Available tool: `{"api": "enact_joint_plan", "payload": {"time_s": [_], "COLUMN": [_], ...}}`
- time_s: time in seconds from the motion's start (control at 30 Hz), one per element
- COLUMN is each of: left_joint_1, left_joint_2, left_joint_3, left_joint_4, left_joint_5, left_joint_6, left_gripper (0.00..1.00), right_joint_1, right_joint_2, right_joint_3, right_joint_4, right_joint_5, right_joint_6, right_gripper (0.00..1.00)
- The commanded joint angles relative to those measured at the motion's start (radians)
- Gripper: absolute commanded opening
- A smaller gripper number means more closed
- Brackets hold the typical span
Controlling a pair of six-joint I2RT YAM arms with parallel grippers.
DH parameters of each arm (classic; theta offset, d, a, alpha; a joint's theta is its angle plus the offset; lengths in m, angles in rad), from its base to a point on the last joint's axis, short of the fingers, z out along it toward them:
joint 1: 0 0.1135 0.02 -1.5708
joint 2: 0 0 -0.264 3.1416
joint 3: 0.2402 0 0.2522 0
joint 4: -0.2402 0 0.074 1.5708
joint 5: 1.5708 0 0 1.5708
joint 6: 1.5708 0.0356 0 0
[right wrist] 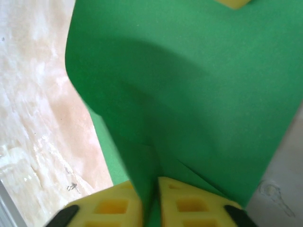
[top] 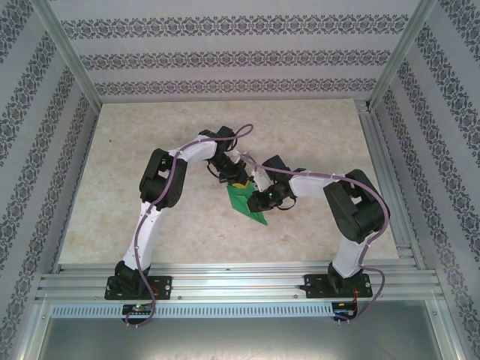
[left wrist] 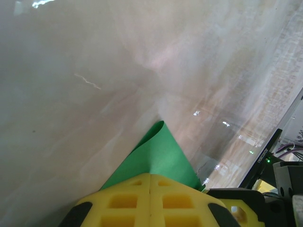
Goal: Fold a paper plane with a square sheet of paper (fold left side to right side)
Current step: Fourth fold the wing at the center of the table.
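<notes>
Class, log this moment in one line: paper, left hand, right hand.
paper: green sheet, partly folded | left hand: shut, touching sheet | right hand: part open around raised fold

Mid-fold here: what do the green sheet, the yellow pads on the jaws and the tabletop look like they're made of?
The green sheet: thin matte paper, judging by its soft curl and sharp crease. The yellow pads: moulded plastic or rubber, likely, with recessed square pockets. The tabletop: glossy marble-look surface, beige veining with reflections; stone or laminate, cannot tell.
</notes>
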Motion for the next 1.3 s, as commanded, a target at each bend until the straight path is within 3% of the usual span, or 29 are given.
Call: {"api": "enact_joint_plan", "payload": {"time_s": [0.0,0.23,0.8,1.07,1.27], "left_joint_1": [0.001,0.001,0.001,0.001,0.001], "left_joint_2": [0.043,0.036,0.035,0.037,0.038], "left_joint_3": [0.011,0.013,0.006,0.006,0.005], "left_joint_4": [-0.027,-0.022,-0.011,-0.010,-0.014], "left_joint_5": [-0.083,-0.082,-0.081,-0.096,-0.100], "left_joint_6": [0.023,0.019,0.010,0.010,0.016], "left_gripper": [0.06,0.06,0.05,0.05,0.05], "right_joint_1": [-0.014,-0.016,0.048,0.034,0.013], "right_joint_2": [-0.021,-0.044,0.011,-0.012,-0.003], "right_joint_3": [-0.016,0.027,0.141,0.136,0.100], "right_joint_4": [0.015,-0.010,-0.066,-0.091,-0.069], "right_joint_5": [0.002,0.026,0.131,0.074,-0.018], "right_joint_6": [0.007,0.004,-0.014,-0.031,-0.025], "right_gripper": [0.23,0.29,0.32,0.04,0.00]}}
